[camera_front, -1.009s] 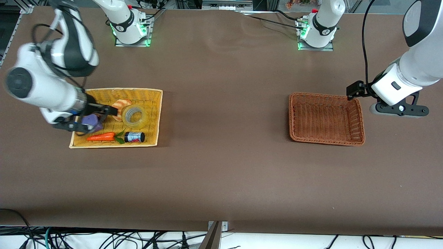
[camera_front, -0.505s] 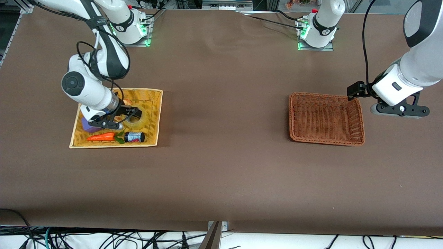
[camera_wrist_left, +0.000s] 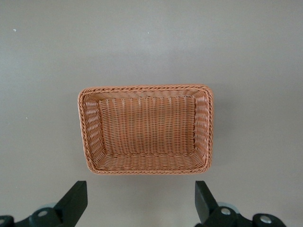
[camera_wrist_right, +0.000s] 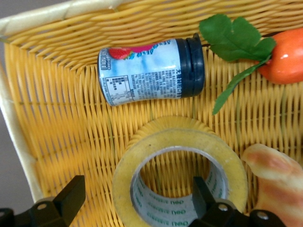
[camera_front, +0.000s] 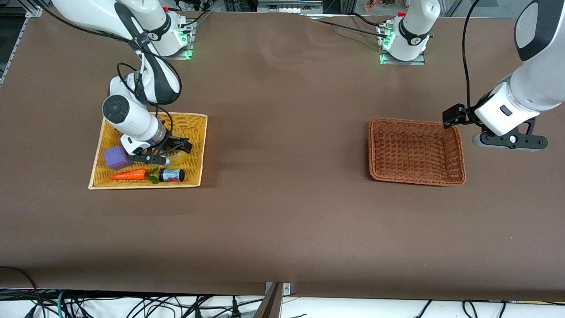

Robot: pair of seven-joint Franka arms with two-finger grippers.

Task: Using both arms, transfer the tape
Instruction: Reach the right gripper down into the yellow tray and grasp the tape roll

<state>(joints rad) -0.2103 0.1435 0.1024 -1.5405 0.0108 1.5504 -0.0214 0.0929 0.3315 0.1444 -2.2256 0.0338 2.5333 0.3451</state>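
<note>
A: Status of the right pincer (camera_front: 173, 151)?

B: Lowered into the yellow basket (camera_front: 197, 132), spread wide, holding nothing. In the right wrist view one finger (camera_wrist_right: 208, 203) sits inside the tape's (camera_wrist_right: 180, 177) hollow, the other (camera_wrist_right: 68, 198) outside the ring.

A: Tape position?

B: Flat on the basket floor, the bottle (camera_wrist_right: 151, 71) just beside it, the croissant (camera_wrist_right: 274, 177) at its edge, the carrot (camera_front: 129, 175) nearer the front camera.

A: Failure modes?

B: Closing off-centre could tip the roll or squeeze it out of the fingers. The croissant may get dragged or pinched. A thin-wall grip may slip during lift.

A: The left pincer (camera_wrist_left: 139, 203)?

B: Waiting, open and empty, over the desk (camera_front: 282, 212) beside the brown basket (camera_front: 459, 150).
</note>
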